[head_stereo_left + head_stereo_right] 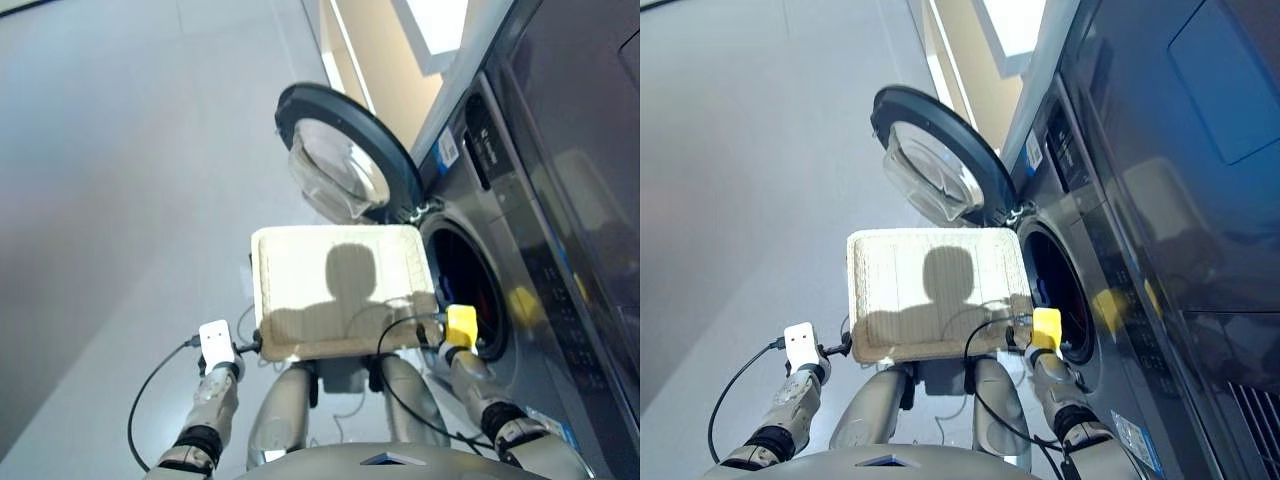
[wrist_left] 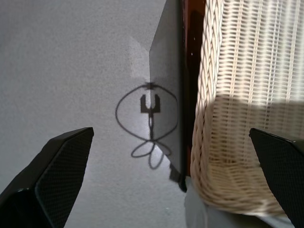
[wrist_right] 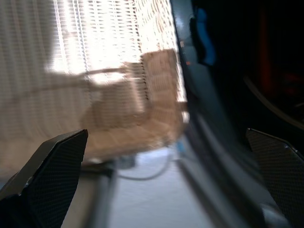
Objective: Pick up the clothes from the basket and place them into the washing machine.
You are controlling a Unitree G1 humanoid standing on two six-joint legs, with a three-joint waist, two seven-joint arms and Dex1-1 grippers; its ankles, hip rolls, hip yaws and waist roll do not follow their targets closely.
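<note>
Drum mouth point(image 1: 468, 285) unobstructed; door point(image 1: 345, 155) wide open

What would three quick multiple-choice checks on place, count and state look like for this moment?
1. Where is the basket?
A. In front of the washing machine
B. On top of it
C. Inside the drum

2. How many clothes lie in the basket?
A. Three
B. One
C. None

3. How is the door?
A. Shut
B. Swung open
C. Missing

Answers: 1 A, it sits before the drum mouth. 2 C, only bare wicker shows. 3 B, the porthole stands away from the drum.
</note>
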